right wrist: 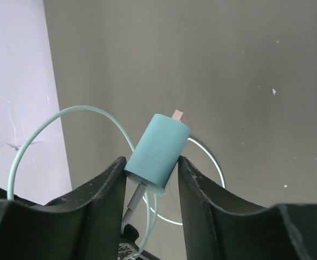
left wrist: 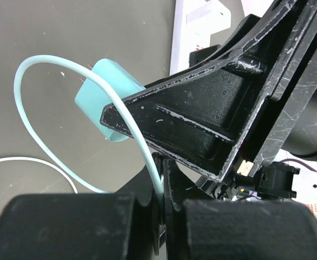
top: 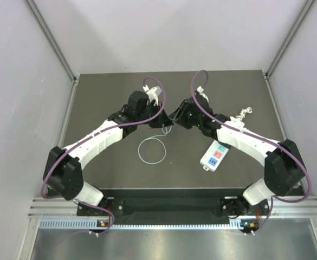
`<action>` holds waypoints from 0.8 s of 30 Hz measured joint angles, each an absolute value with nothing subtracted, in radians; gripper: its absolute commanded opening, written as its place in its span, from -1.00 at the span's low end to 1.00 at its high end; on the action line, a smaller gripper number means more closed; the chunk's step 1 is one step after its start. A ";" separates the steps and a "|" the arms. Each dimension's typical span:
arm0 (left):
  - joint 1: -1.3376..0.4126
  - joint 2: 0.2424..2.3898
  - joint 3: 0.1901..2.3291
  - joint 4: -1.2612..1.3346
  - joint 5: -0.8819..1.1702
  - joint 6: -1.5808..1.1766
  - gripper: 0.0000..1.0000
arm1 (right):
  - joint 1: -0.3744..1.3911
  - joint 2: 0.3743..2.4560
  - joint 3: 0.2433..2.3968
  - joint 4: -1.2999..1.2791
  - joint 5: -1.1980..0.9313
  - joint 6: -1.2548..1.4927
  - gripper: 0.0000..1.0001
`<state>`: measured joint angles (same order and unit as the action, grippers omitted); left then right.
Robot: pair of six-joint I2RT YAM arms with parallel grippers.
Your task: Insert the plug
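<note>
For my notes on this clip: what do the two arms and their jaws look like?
Both arms match: the left arm and right arm have white links between bulky black joints, and a purple cable loops along each. The jaws are black, wedge-shaped, with scuffed, scratched edges.

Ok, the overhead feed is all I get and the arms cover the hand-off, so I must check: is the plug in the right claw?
Observer: Yes. The plug sits between the fingers of the right claw, which appear to touch both its sides.
Operator: Which way does it face?
Observer: One metal prong shows at the end pointing away from the wrist.
Operator: And the left claw?
Observer: The left claw is shut on the thin cable.
</note>
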<state>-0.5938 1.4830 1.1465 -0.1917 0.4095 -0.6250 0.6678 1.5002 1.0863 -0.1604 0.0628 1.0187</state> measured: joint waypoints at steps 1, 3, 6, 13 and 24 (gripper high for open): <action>-0.595 1.483 1.146 -0.192 0.405 -0.625 -1.00 | 0.668 1.503 1.090 -0.161 0.062 1.017 -0.34; -0.595 1.483 1.146 -0.192 0.398 -0.624 -1.00 | 0.669 1.509 1.101 -0.163 0.059 1.012 -0.62; -0.596 1.483 1.146 -0.192 0.394 -0.622 -0.80 | 0.670 1.510 1.103 -0.162 0.060 1.011 -1.00; -0.598 1.483 1.146 -0.223 0.393 -0.609 0.31 | 0.658 1.507 1.103 -0.166 0.065 0.960 -1.00; -0.599 1.436 1.146 -0.294 0.410 -0.566 0.56 | 0.559 1.377 1.093 -0.349 -0.009 0.782 -1.00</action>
<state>-0.5995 1.4364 1.1461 -0.2939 0.4103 -0.5663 0.5591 1.3769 1.0935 -0.3492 -0.0086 0.7818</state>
